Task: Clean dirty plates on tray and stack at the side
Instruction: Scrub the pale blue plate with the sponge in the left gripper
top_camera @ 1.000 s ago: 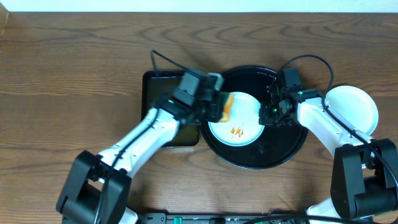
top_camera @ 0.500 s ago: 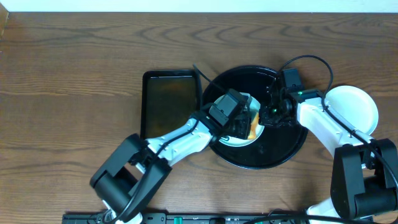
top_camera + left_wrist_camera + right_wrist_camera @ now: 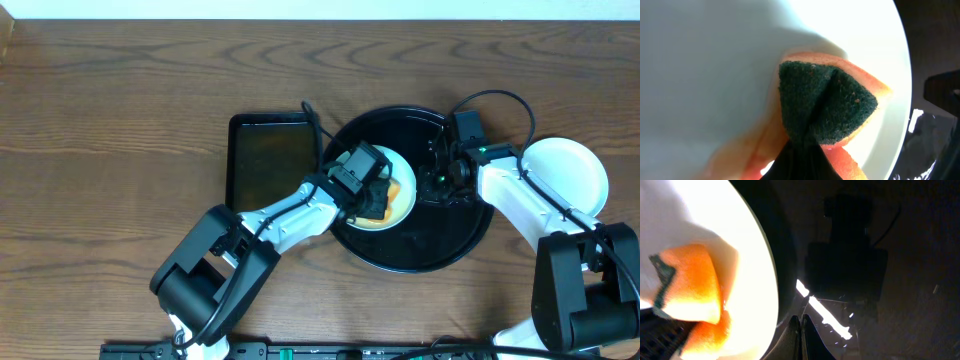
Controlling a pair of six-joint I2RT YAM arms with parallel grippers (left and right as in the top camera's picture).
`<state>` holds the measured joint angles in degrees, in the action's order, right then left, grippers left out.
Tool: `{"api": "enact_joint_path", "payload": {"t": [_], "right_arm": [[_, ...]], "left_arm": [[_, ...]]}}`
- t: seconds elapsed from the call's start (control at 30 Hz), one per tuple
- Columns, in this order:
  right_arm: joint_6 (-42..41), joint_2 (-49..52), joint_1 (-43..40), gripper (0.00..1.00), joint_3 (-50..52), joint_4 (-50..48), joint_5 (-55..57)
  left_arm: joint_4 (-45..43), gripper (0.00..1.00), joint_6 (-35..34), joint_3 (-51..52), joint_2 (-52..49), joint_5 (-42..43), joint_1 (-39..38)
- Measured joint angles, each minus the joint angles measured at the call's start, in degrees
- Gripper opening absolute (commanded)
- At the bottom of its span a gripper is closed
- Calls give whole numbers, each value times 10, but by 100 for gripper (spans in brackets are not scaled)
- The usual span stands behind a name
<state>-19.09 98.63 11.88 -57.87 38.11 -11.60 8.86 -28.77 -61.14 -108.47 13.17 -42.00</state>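
A pale plate (image 3: 405, 192) lies on the left part of the round black tray (image 3: 452, 236). My left gripper (image 3: 372, 198) is shut on an orange sponge (image 3: 388, 207) with a dark green scouring face (image 3: 826, 102) and presses it on the plate (image 3: 715, 60). My right gripper (image 3: 437, 181) is shut, its tips (image 3: 801, 326) on the tray (image 3: 900, 320) just off the plate's right rim (image 3: 747, 255). The sponge also shows in the right wrist view (image 3: 690, 285). A clean white plate (image 3: 566, 176) sits on the table right of the tray.
A rectangular black pan (image 3: 272, 165) of brownish water stands directly left of the tray. Black cables loop over the tray's far rim. Wooden table all around.
My left gripper lowered the sponge onto the plate, then slid it a little left. The sauce marks are now covered. The right arm has not moved.
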Motion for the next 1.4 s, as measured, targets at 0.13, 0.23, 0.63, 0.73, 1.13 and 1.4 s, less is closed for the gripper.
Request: {"api": "enact_joint_path", "payload": {"t": [0.13,0.23,0.63,0.73,1.13,1.4], "right_arm": [[0,0,0,26,0,-10,-8],[-2,0,0,30,0,-18,-19],[-2,14,1,15,0,-50,-30],[-5,40,4,11,0,-59,-35],[-11,60,4,1,-3,-70,-62],[-13,60,4,1,-6,-64,-58]], "left_arm": [[4,8,22,0,1,-1,7],[7,8,30,-1,1,-2,7],[10,8,33,-1,1,-3,7],[10,8,34,-1,1,-3,7],[56,8,44,-8,7,-21,20],[82,8,55,-6,23,-41,87]]}}
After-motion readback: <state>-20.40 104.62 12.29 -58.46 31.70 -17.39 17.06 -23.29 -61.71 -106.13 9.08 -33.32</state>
